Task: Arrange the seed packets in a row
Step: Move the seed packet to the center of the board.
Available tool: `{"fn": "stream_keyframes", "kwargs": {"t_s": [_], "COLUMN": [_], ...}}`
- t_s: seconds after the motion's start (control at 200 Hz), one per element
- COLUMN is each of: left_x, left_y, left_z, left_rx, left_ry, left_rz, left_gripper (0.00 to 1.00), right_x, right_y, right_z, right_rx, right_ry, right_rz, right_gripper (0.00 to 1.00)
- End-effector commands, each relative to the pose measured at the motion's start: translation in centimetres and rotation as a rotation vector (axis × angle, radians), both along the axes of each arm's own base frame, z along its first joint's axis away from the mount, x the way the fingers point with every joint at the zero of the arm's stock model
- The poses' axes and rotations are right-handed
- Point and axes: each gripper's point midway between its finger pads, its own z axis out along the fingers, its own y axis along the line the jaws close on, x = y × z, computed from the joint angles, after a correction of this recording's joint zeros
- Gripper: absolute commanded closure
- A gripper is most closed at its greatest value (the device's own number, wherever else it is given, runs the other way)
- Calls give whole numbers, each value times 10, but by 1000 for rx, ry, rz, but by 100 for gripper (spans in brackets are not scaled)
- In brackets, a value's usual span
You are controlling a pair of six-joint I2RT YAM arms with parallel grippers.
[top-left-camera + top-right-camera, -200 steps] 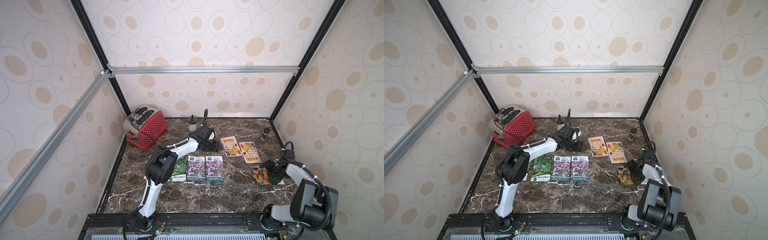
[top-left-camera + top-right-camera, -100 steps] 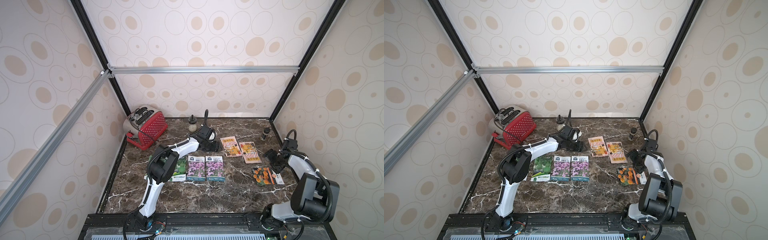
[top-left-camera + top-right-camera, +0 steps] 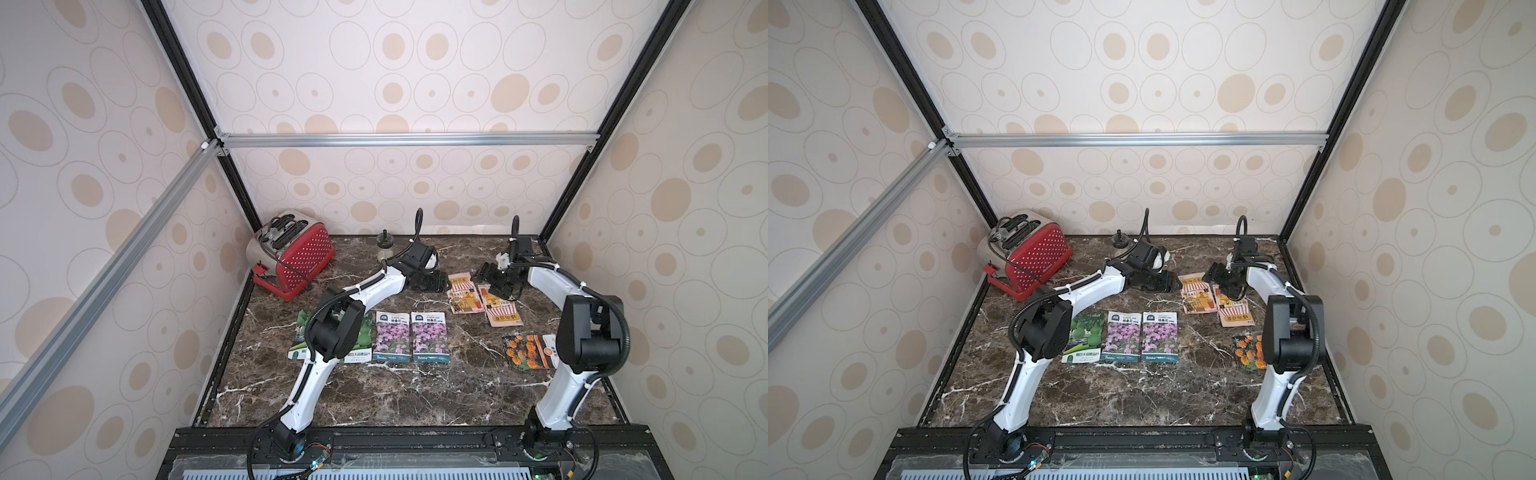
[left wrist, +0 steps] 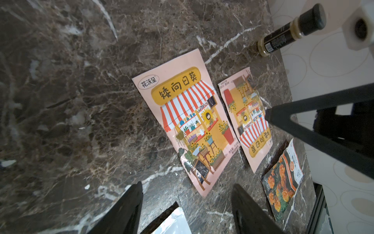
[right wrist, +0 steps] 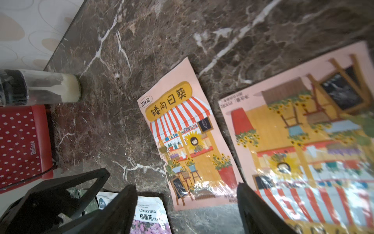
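Jaws apart and empty, the right gripper hangs over the upper end of the rightmost shop-front packet, whose long axis runs down-frame, slightly rightward.

We find bench bare along front; toaster, jar block rear left; left gripper, right gripper crowd shop-front packets.

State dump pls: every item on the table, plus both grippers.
left gripper: open, empty.
right gripper: open, empty.
green gourd packet: flat, face up.
purple flower packet next to it: flat, face up.
second purple flower packet: flat, face up.
peach shop-front packet: flat, skewed, title far end.
second peach shop-front packet: flat, skewed, title near end.
marigold packet: flat, lying sideways.
red toaster: upright.
glass jar: upright, capped.
spice bottle: upright, capped.
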Motion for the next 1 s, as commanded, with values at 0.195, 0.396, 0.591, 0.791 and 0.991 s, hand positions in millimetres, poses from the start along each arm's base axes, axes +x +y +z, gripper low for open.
{"fn": "stream_keyframes", "kwargs": {"t_s": [0.195,0.396,0.591,0.791,0.991], "left_x": [14,16,12,3,-1], "left_y": [25,63,101,111,111], "left_z": [15,36,53,58,59], "left_rx": [27,34,30,20,16], "left_ry": [-45,-76,-97,-107,-108], "left_rz": [147,252,328,335,325], "left_gripper": [30,30,30,30,30], "right_x": [21,20,18,12,-5], "right_y": [39,36,33,33,40], "right_z": [-29,-43,-53,-65,-79], "right_rx": [-134,-391,-473,-499,-474], "right_ry": [60,135,171,220,271], "right_rz": [160,227,273,315,344], "right_gripper": [21,21,21,21,21]}}
